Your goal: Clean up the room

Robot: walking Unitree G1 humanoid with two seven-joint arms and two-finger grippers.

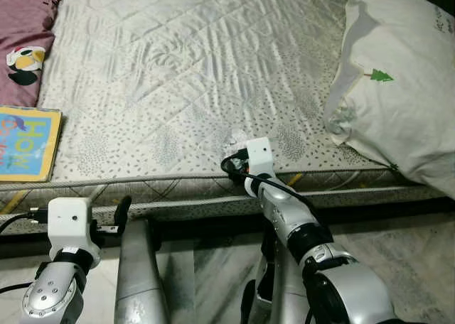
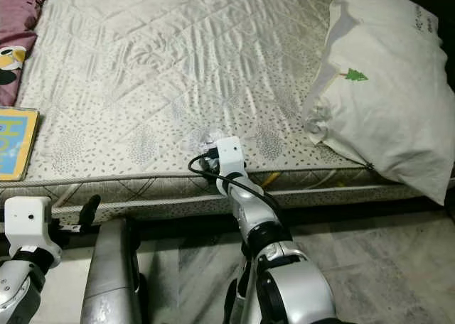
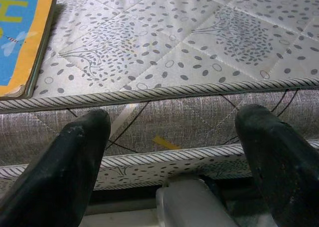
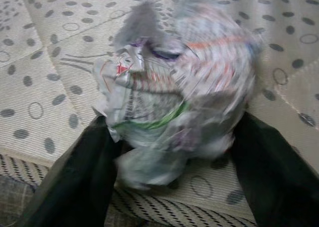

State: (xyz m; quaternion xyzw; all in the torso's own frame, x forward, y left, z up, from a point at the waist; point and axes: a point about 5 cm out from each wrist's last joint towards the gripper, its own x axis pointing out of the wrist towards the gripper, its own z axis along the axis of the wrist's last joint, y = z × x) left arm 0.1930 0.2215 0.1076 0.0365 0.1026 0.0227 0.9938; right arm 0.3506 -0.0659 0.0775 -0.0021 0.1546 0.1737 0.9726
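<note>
**Right gripper at crumpled paper on mattress edge**

I am seeing a book (image 1: 27, 143) lying at the mattress's (image 1: 192, 68) left edge. My left gripper (image 3: 174, 152) is hanging spread apart, holding nothing, facing the mattress side. My right gripper (image 4: 169, 152) is reaching over the front edge, its fingers (image 4: 75, 172) flanking a crumpled paper ball (image 4: 174, 97); I cannot tell if they are gripping. A white pillow (image 1: 398, 89) is lying far right.
</note>
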